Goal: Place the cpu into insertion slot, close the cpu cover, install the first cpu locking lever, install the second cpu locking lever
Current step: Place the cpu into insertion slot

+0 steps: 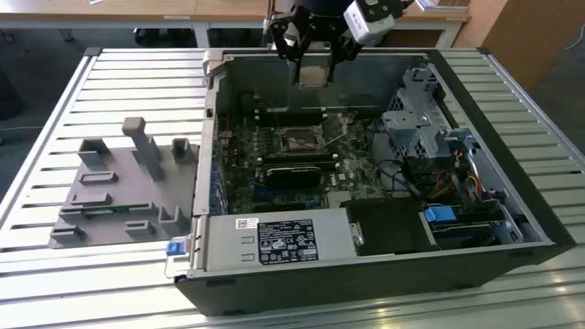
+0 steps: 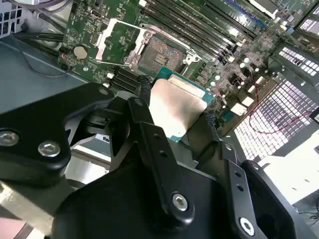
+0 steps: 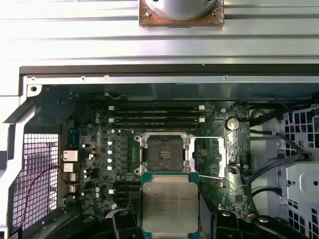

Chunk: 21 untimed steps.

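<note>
Starting at the exterior view's left, a grey holder block (image 1: 119,185) lies on the tabletop (image 1: 137,89), then comes the open computer case (image 1: 366,281). Above the case the pincer (image 1: 313,77) grips the cpu (image 3: 167,204), apart from the bare insertion slot (image 3: 163,152); the cpu cover (image 2: 105,37) stands open.

Exterior view high, angled into open case (image 1: 366,281), both wrist views close, sharing cpu (image 3: 169,206), insertion slot (image 3: 164,153)

Lower cpu (image 2: 180,98) edge behind hand (image 2: 175,110)
</note>
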{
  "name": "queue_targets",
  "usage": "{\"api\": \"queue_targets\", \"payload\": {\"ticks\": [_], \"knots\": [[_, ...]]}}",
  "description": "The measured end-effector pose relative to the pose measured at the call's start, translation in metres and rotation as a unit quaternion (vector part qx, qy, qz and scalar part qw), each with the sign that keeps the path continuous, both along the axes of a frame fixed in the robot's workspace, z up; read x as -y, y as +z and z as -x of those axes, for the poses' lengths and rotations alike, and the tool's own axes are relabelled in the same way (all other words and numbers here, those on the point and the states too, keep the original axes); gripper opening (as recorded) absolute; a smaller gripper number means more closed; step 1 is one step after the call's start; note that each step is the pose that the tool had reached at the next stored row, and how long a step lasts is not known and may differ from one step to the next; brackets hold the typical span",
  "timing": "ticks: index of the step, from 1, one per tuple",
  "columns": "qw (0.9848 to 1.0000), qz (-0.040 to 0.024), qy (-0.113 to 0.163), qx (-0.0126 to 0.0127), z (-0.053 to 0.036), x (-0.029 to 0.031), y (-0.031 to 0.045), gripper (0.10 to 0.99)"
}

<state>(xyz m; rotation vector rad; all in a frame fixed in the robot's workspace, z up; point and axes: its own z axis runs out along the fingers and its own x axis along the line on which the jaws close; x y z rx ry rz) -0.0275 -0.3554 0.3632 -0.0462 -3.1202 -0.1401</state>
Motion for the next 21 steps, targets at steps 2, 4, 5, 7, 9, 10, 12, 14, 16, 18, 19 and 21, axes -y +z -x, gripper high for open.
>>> {"api": "queue_targets", "payload": {"ticks": [2,4,5,7,9,10,12,14,16,18,19,21], "knots": [[1.0000,0.0001,-0.008,0.0000,0.0000,0.0000,0.0000,0.541],[0.9999,0.0001,-0.016,0.0000,0.0000,0.0000,0.0000,0.541],[0.9998,0.0001,-0.020,-0.0001,0.0000,0.0000,0.0000,0.541],[0.9998,0.0001,-0.022,0.0000,0.0000,0.0000,0.0000,0.541],[0.9998,0.0001,-0.022,0.0000,0.0000,0.0000,0.0000,0.541],[0.9998,0.0001,-0.022,0.0000,0.0000,0.0000,0.0000,0.541],[0.9998,0.0001,-0.022,0.0000,0.0000,0.0000,0.0000,0.541],[0.9997,0.0001,-0.022,0.0000,0.0000,0.0000,0.0000,0.541],[0.9997,0.0001,-0.024,0.0000,0.0000,0.0000,0.0000,0.541],[0.9997,0.0001,-0.026,0.0000,0.0000,0.0000,0.0000,0.541],[0.9996,0.0001,-0.027,0.0000,0.0000,0.0000,0.0000,0.541],[0.9995,0.0001,-0.030,0.0000,0.0000,0.0000,0.0000,0.541]]}}
